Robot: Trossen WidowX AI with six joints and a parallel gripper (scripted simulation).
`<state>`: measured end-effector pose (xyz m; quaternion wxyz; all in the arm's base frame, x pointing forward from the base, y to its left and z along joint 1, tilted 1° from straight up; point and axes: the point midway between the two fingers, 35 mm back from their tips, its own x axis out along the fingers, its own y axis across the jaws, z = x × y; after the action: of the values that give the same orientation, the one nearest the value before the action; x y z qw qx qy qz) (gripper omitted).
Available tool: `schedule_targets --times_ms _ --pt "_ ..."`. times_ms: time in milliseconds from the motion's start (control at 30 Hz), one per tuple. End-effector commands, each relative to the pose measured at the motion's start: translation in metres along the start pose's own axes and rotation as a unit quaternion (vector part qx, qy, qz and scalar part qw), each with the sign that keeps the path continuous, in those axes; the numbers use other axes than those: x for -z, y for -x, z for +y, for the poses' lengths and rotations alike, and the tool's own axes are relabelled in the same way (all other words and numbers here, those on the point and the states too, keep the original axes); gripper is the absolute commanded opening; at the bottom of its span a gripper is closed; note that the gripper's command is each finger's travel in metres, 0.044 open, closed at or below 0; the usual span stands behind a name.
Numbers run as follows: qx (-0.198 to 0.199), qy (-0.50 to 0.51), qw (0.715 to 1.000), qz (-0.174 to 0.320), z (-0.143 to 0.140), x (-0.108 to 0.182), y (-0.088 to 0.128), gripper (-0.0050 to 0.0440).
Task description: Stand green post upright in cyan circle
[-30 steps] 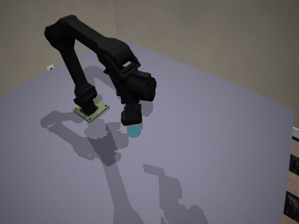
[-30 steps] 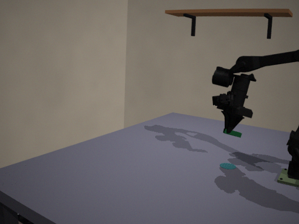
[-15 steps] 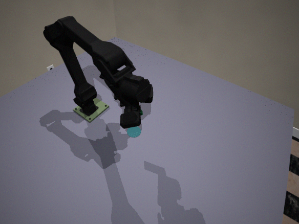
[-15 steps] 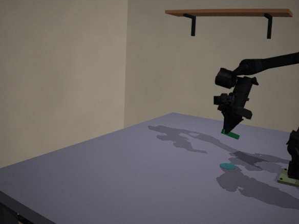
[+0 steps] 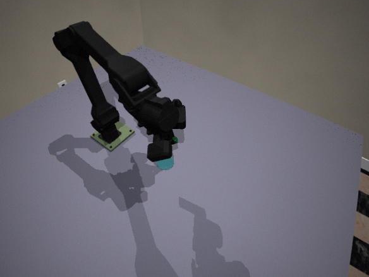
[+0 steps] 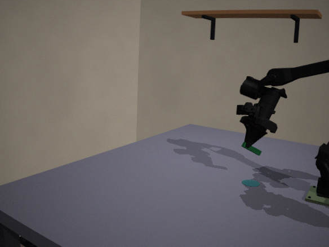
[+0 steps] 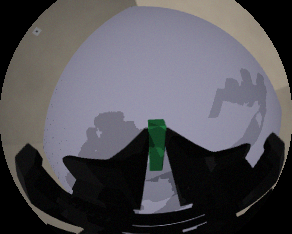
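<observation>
Gripper (image 6: 249, 144) pinches the green post (image 6: 252, 149) near one of its ends, fingers drawn in tight on its sides. In the exterior view the post hangs in the air above the grey table (image 6: 141, 180), tilted, its gripped end higher and its free end sloping down toward the arm's base side. It touches nothing but the fingers. The wrist leans too, its tip pointing down and slightly toward the left of that view.

Below it and a little nearer the camera lies the cyan circle (image 6: 250, 183), flat on the table, with open air between circle and post. From the top view the wrist housing covers most of the post: only a small green patch (image 5: 174, 139) shows at the side of the gripper (image 5: 161, 152), and the circle (image 5: 167, 164) peeks out from under the fingertips, partly hidden. That view alone cannot say whether the post stands over the circle or beside it.

The wrist view looks along the dark fingers, with the post (image 7: 156, 145) running as a narrow green bar up the gap between them, its far end just past the tips, grey table behind it.

The arm rises from an olive base plate (image 5: 127, 132) bolted to the table, well apart from the circle. A wooden wall shelf (image 6: 253, 13) on black brackets hangs behind
</observation>
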<state>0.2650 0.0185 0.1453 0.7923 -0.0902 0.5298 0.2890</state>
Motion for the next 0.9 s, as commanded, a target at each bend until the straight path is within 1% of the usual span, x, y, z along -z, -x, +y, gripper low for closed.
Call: schedule_targets --times_ms 0,67,567,633,867 --pt "-0.003 -0.001 1.000 -0.021 -0.0002 0.0006 0.0001 0.0023" --pt "-0.003 -0.001 1.000 -0.021 -0.0002 0.0006 0.0001 0.0023" --pt "-0.012 -0.007 0.997 -0.082 -0.0039 0.0002 -0.0007 0.0023" --pt "-0.012 -0.007 0.997 -0.082 -0.0039 0.0002 -0.0007 0.0023" --pt "-0.015 -0.009 0.994 -0.111 -0.0056 0.0002 -0.0004 0.0023"
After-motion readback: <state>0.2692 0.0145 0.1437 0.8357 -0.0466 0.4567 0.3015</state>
